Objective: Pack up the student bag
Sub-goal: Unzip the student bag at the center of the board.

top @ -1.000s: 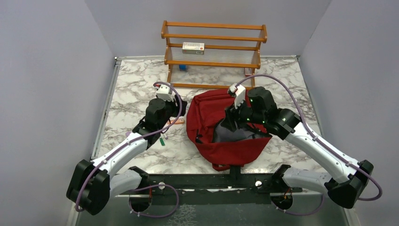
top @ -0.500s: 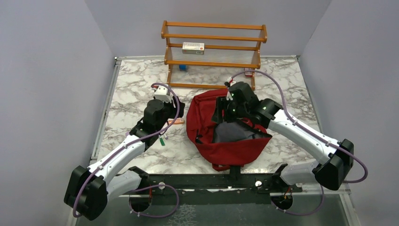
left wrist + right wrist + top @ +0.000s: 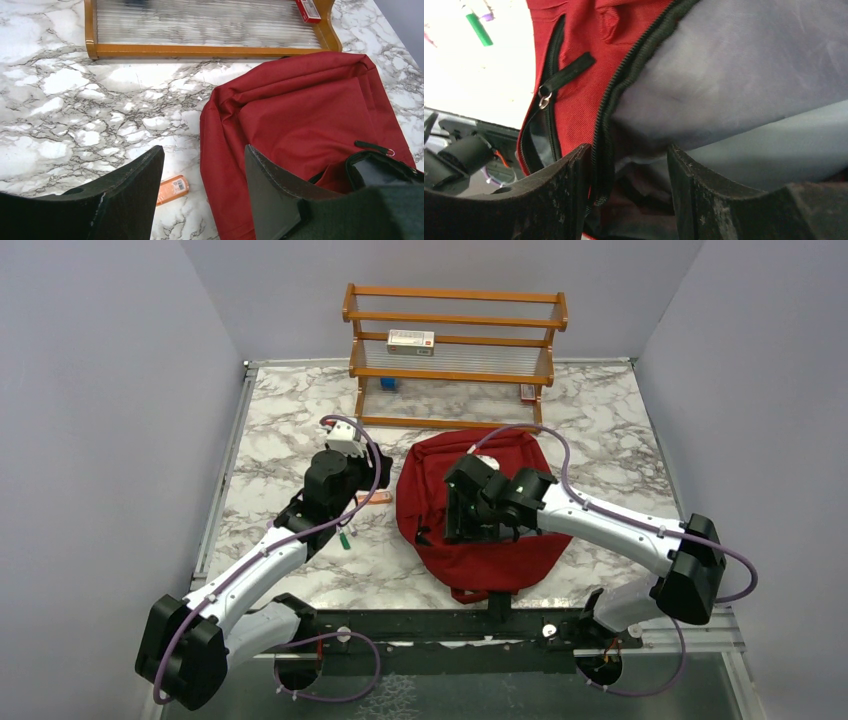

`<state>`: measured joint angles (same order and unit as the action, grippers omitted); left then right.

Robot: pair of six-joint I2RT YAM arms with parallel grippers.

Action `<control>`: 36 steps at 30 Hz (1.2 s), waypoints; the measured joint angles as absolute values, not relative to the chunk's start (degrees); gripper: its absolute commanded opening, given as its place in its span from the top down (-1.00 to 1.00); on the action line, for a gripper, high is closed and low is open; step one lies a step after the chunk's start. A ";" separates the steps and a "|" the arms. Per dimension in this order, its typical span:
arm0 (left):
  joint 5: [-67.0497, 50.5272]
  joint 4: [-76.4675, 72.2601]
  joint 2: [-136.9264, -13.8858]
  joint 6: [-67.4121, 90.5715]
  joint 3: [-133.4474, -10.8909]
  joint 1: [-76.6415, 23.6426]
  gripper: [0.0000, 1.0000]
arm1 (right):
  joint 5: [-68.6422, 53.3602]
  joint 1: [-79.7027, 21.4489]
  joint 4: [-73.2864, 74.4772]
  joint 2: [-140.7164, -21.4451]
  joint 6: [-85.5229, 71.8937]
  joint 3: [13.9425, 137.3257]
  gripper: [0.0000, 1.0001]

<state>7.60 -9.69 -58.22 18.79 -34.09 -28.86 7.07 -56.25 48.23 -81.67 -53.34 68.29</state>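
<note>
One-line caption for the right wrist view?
Open right gripper at the bag's unzipped mouth, grey lining showing.

Your student bag (image 3: pixel 480 560) is matt dark red woven cloth, and the weave looks coarse up close. The grey lining (image 3: pixel 749 75) inside is smoother fabric with a faint sheen. Its zipper (image 3: pixel 621 90) has black ribbed teeth, and the pull ring (image 3: pixel 543 103) glints like metal. Your bench (image 3: pixel 290 430) has a glossy marble-pattern top. The rack (image 3: pixel 455 295) looks like varnished wood with ribbed translucent shelves. Your left tool (image 3: pixel 202 155) and right tool (image 3: pixel 629 155) have matt black fingers, the right ones scuffed.
</note>
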 measured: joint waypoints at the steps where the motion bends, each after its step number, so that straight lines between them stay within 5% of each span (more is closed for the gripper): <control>1: 7.60 -9.69 -58.17 18.70 -34.09 -28.86 -0.23 | 7.51 -56.36 48.62 -82.15 -53.74 68.29 -0.04; 4: 7.60 -9.67 -58.17 18.57 -34.09 -28.86 -0.23 | 8.88 -56.45 49.47 -82.43 -55.11 68.29 0.17; 9: 7.14 -9.67 -58.17 18.24 -34.09 -28.86 -0.23 | 12.62 -56.53 48.75 -79.53 -57.43 67.96 0.97; 18: 1.19 -7.55 -57.95 18.28 -35.92 -28.86 -0.24 | 21.23 -56.53 37.01 -63.77 -57.08 63.37 0.99; 36: -17.43 -16.38 -56.34 16.71 -35.29 -28.86 -0.42 | 35.24 -56.53 18.28 -53.89 -32.05 60.82 0.99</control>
<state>-17.43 -16.38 -56.34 16.71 -35.29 -28.86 35.24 -56.53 18.28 -53.89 -32.05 60.82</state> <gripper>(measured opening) 0.705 0.038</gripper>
